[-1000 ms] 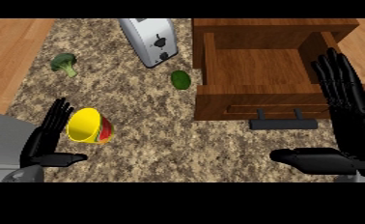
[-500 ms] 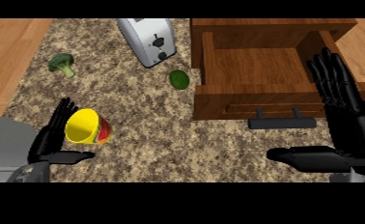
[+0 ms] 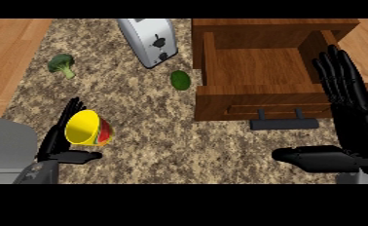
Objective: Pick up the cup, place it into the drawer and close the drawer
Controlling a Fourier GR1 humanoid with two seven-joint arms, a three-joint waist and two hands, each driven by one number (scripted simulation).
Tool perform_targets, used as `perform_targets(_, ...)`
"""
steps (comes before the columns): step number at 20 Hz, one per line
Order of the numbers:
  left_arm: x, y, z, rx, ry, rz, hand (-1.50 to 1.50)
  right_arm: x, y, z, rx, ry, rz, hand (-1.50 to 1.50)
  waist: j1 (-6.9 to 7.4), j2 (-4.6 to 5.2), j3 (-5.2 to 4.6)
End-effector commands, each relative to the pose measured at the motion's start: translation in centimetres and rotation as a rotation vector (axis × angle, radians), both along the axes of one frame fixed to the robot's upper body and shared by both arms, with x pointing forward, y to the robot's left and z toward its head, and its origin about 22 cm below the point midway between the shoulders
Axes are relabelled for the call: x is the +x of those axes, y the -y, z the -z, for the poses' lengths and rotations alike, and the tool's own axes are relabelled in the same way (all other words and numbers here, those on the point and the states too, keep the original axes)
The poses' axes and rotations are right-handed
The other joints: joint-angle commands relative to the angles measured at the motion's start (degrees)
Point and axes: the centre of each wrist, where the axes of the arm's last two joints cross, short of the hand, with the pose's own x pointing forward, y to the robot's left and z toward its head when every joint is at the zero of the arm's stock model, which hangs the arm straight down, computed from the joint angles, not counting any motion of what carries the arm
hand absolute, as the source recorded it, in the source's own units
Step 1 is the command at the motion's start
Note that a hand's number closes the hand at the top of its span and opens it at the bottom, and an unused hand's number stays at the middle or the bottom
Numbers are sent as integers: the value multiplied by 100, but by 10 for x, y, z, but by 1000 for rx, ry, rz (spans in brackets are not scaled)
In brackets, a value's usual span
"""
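The left hand (image 3: pixel 61 142) has closed in on the yellow cup (image 3: pixel 87 128) over the last second: 1 second back its fingers stood clear to the cup's left, and now they lie straight against its far side while the thumb reaches under it along the granite counter (image 3: pixel 179 137), so the cup sits cradled between them but is not yet wrapped. The cup itself has barely shifted; it stands upright near the counter's lower left, mouth toward the camera, well apart from the open wooden drawer (image 3: pixel 262 74) at the upper right. That suggests the grasp is just being set and the lift has not begun. The right hand (image 3: pixel 345 108) rests beside the drawer's right wall, fingers spread and pointing up, thumb stretched out low, in much the same place as before. A toaster (image 3: pixel 151 40) and a lime (image 3: pixel 179 80) lie between cup and drawer, with a broccoli floret off at the upper left; the carry will probably need to clear the lime and the drawer's black handle (image 3: pixel 284 122).
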Motion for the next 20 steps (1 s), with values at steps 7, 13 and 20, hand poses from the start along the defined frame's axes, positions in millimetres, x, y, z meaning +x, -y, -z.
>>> perform_targets(7, 13, 12, -2, -185, 126, 93, -150, 2, 2, 2, -13, -16, -18, -150, -26, 13, -8)
perform_targets(13, 22, 16, -8, -284, 153, 170, -150, 8, -4, 2, 13, -12, -2, -150, 13, 13, -9)
perform_targets(20, 27, 37, -3, -395, 119, 256, 150, -1, 1, 6, 9, -26, -28, -150, -69, 11, -11)
